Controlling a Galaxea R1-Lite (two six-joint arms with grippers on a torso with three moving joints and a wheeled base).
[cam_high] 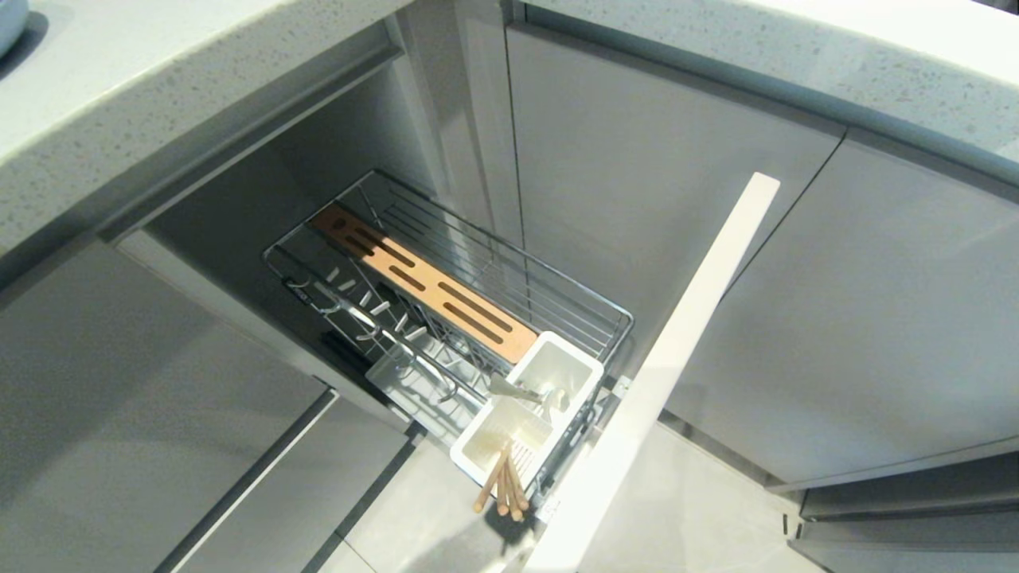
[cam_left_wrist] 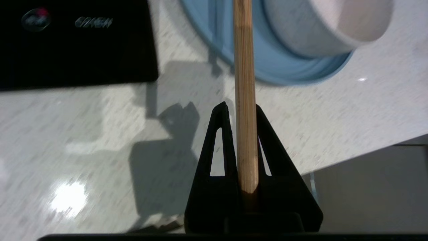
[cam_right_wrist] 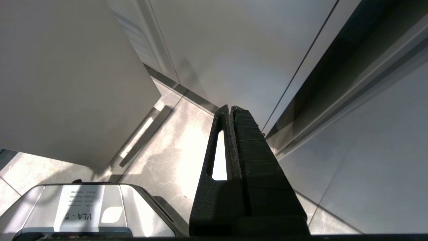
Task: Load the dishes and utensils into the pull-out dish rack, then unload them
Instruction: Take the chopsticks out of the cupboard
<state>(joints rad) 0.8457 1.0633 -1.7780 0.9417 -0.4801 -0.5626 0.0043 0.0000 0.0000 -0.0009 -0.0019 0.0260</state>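
Note:
My left gripper (cam_left_wrist: 241, 106) is shut on one light wooden chopstick (cam_left_wrist: 244, 67) above the speckled countertop (cam_left_wrist: 100, 134). The stick reaches out over the light-blue plate (cam_left_wrist: 267, 63), where the cream-white bowl (cam_left_wrist: 307, 30) overlaps the plate's far side. In the head view the pull-out dish rack (cam_high: 557, 286) stands drawn out. More chopsticks (cam_high: 501, 485) lean out of the front cell of its white caddy (cam_high: 593, 374). The silver utensil (cam_high: 521, 391) lies across the caddy. Neither arm shows in the head view. The right gripper (cam_right_wrist: 230, 107) hangs shut and empty over the floor.
A black glass cooktop (cam_left_wrist: 73, 43) lies on the counter beside the plate. The rack's pale front panel (cam_high: 677, 358) juts out toward me, with grey cabinet doors (cam_high: 836, 318) on either side. The wooden slotted strip (cam_high: 422, 282) and metal pegs (cam_high: 374, 306) hold nothing.

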